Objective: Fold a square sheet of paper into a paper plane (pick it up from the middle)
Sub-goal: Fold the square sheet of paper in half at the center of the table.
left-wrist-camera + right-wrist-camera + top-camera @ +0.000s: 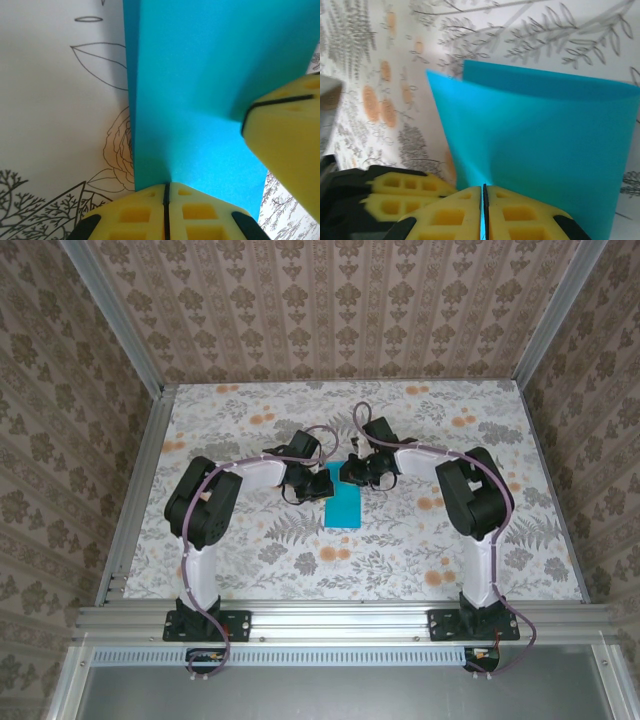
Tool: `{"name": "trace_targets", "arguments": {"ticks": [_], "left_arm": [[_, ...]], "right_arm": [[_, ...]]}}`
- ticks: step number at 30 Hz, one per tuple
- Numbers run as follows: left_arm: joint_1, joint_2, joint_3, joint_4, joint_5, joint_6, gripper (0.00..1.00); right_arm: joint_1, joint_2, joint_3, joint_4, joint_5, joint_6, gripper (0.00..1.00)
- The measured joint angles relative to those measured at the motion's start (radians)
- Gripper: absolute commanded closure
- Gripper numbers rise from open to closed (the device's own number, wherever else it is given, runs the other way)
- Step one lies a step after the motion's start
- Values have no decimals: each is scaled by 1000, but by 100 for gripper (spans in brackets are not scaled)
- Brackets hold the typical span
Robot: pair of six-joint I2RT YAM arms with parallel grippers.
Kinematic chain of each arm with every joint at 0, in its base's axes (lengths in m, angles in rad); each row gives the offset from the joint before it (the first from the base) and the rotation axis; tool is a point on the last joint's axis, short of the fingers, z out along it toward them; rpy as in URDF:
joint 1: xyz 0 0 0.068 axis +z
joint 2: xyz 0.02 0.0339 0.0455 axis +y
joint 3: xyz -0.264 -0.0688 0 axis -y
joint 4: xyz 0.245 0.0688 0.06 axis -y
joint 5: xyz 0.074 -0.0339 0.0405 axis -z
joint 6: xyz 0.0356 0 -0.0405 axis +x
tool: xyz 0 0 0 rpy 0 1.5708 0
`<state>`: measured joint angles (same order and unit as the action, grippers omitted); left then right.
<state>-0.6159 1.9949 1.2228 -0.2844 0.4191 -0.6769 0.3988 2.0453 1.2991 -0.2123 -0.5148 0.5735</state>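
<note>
Turquoise square sheet of paper (343,505) sits loosely doubled over at the middle of the table (250,560). The left gripper (166,194) is clenched on its edge while the right gripper moves over it. Corners should line up squarely before any crease is pressed.

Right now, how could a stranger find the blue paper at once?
Look at the middle of the flowered table. A turquoise sheet of paper lies there, its left edge pinched by the left gripper while the right gripper moves over it. Nothing else there is plain blue.
</note>
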Motion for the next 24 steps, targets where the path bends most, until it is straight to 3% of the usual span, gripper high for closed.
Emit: {"name": "trace_targets", "arguments": {"ticks": [16,24], "left_arm": [[0,0,2,-4,-1,5,91],[-4,2,9,-14,-10,11,91]], "right_arm": [[-52,21,-52,99,12,59,87],[-44,-70,-138,116,-16,60,86]]}}
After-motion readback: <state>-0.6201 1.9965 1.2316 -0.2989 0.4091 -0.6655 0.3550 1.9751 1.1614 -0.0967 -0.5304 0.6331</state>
